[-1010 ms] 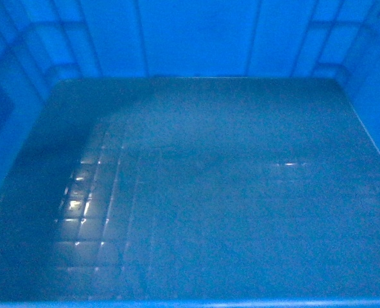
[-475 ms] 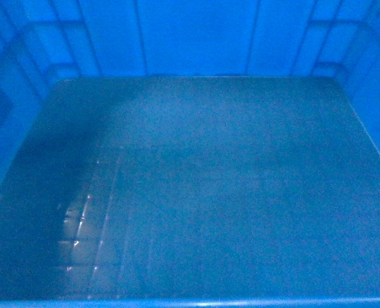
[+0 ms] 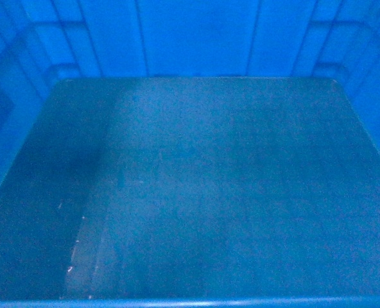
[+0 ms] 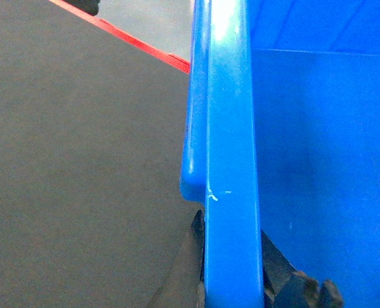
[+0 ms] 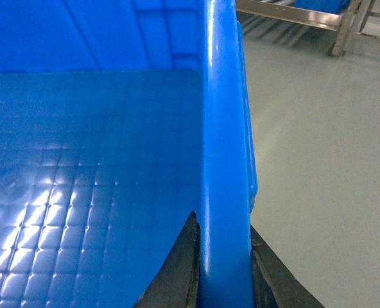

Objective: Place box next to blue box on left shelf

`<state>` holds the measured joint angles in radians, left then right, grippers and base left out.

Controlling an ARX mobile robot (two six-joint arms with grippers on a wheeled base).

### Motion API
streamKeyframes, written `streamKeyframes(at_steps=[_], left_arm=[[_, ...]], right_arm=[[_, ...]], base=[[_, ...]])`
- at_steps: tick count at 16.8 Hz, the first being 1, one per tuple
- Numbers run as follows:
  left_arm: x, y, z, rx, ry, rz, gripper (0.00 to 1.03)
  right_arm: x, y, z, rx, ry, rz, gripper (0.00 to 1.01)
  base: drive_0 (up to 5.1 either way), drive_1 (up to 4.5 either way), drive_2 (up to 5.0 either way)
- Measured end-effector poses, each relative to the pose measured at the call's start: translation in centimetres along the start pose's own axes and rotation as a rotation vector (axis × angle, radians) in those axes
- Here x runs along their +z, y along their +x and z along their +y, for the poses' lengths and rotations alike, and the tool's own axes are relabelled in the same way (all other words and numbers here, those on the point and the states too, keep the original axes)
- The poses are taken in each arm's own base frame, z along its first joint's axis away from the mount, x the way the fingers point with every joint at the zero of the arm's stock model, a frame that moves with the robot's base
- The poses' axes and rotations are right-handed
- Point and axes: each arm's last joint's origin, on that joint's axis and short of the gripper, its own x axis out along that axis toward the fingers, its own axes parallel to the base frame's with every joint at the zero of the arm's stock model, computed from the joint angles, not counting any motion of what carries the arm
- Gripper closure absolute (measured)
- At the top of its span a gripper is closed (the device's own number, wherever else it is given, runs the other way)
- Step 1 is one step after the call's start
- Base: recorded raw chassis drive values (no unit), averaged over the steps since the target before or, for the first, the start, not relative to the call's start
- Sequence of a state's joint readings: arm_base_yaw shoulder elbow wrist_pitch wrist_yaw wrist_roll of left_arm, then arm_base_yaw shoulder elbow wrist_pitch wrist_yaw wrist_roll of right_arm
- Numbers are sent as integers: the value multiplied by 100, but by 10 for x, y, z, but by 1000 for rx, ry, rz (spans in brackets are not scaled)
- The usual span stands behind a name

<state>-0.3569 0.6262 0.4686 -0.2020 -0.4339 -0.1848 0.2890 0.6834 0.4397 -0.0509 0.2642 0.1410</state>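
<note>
Head view: box [image 3: 196, 192] floor glare faded; left end effector [image 4: 232, 269] and right end effector [image 5: 223, 269] clamp its rims

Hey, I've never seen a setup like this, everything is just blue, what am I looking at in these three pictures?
This is a wheeled robot with two arms carrying one big blue crate. The head camera looks straight down into it, so you see only its empty floor and ribbed walls. The other two pictures come from cameras on the wrists. The left end effector pinches the crate's left rim, with dark floor and a red line beyond. The right end effector pinches the right rim, above a pale floor, with a metal rack behind.
</note>
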Motion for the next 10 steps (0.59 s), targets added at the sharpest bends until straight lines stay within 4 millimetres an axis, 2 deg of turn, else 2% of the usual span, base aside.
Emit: streamKeyframes(at_steps=[10], left_arm=[[0,0,0,0,0,0,95]], right_arm=[[0,0,0,0,0,0,91]], base=[[-163,-163,-163]])
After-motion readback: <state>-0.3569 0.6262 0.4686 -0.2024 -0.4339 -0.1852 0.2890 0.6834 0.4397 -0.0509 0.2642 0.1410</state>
